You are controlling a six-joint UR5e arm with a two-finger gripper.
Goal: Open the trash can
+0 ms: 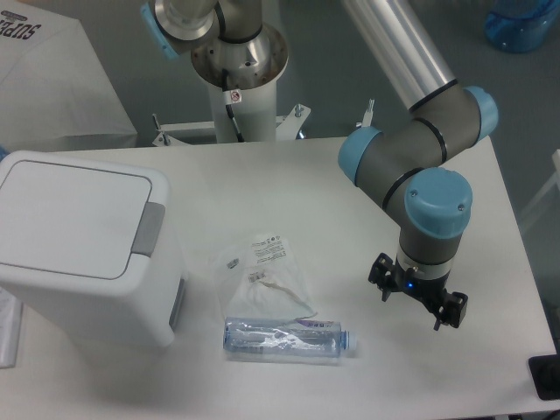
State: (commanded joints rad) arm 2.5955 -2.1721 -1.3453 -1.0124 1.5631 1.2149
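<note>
The trash can (83, 254) is a large boxy white bin at the left of the table. Its flat white lid (70, 210) lies shut, and the grey push-latch tab (149, 229) sits on the lid's right edge. My gripper (417, 296) hangs from the blue-capped wrist at the right of the table, far to the right of the bin and well above the tabletop. Its two black fingers stand apart and nothing is between them.
A clear plastic water bottle (284, 339) lies on its side to the right of the bin. A clear bag with a white mask (267, 276) lies just behind it. The arm's base column (238, 70) stands at the back edge. A black object (546, 376) sits at the table's right front corner.
</note>
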